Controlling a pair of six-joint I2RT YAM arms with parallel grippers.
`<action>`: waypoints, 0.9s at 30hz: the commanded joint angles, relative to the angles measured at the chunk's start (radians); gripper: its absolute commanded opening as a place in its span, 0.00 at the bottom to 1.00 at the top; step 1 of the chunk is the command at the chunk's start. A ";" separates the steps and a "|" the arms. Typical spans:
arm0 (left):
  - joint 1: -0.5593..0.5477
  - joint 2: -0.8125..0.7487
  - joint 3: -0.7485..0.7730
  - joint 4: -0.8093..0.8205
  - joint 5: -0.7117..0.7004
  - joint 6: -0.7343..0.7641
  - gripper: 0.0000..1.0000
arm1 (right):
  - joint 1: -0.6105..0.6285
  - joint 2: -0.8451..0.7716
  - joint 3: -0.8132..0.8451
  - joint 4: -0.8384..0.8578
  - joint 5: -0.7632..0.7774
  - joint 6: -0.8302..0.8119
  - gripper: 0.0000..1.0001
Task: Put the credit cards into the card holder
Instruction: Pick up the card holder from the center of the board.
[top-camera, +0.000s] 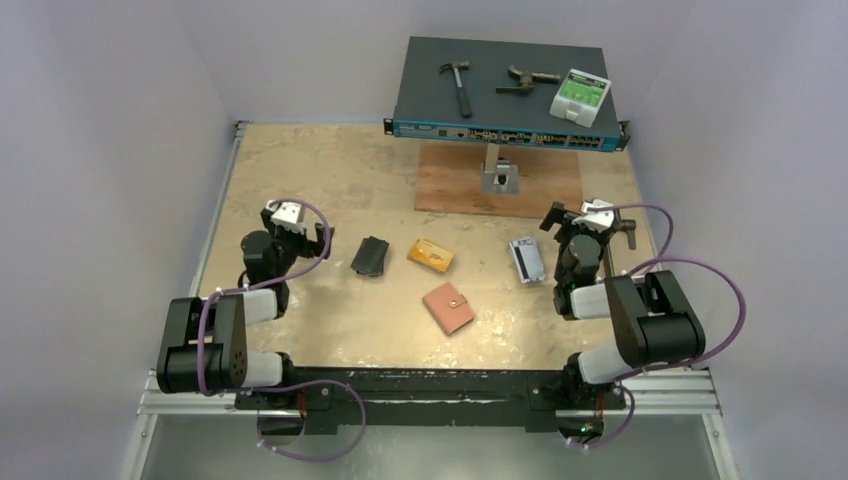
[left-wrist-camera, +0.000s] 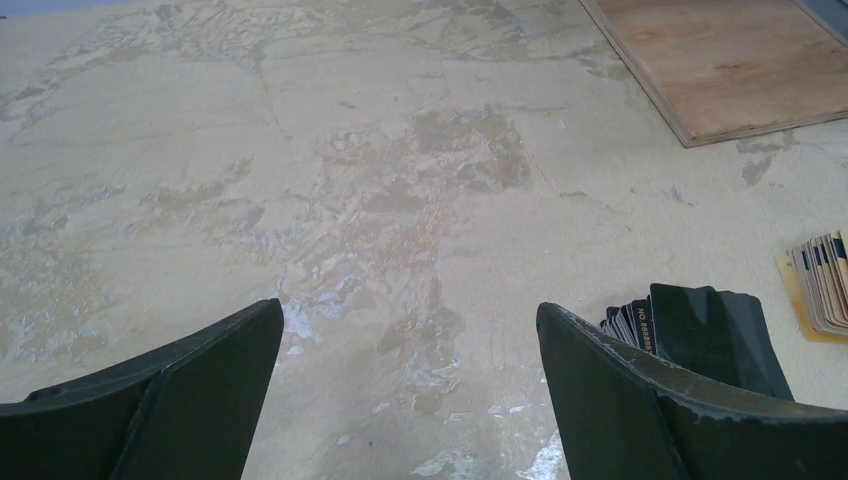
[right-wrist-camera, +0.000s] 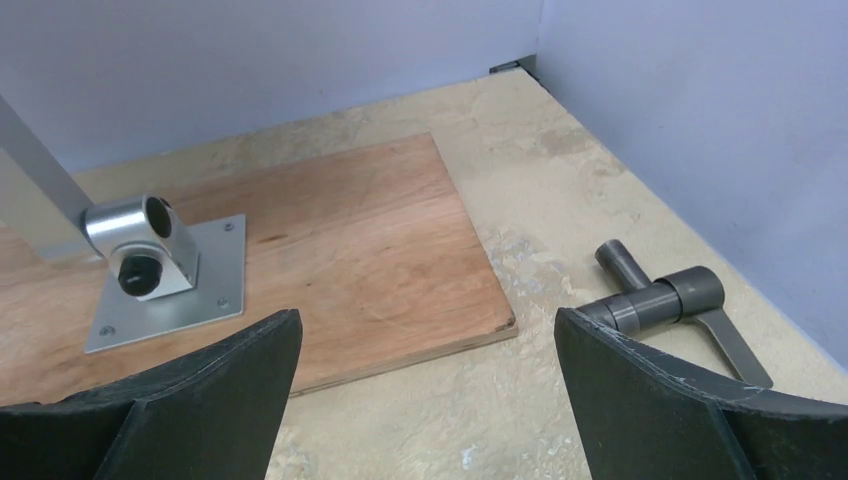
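Three small stacks of credit cards lie in a row mid-table: black cards (top-camera: 370, 256), orange-gold cards (top-camera: 430, 255) and silver-grey cards (top-camera: 525, 259). The salmon-pink card holder (top-camera: 448, 306) lies closed just in front of them. My left gripper (top-camera: 300, 228) hovers open and empty to the left of the black stack. In the left wrist view the black cards (left-wrist-camera: 700, 320) sit just outside the right finger, and the orange-gold cards (left-wrist-camera: 822, 285) are at the right edge. My right gripper (top-camera: 592, 217) is open and empty to the right of the silver-grey stack, facing the far wall.
A plywood board (top-camera: 500, 180) with a metal bracket (right-wrist-camera: 150, 255) lies at the back. On a post above it stands a network switch (top-camera: 505, 90) carrying a hammer (top-camera: 458, 85), another tool and a white-green box (top-camera: 580, 95). A grey pipe tool (right-wrist-camera: 660, 300) lies near the right wall.
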 joint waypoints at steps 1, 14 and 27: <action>-0.002 -0.001 0.021 0.058 0.006 0.015 1.00 | 0.026 -0.089 -0.008 0.020 0.036 -0.033 0.99; 0.011 -0.040 -0.005 0.067 0.060 0.023 1.00 | 0.097 -0.230 0.455 -1.077 -0.169 0.443 0.99; 0.009 -0.159 0.336 -0.637 0.277 0.051 1.00 | 0.528 -0.316 0.340 -1.237 0.029 0.424 0.99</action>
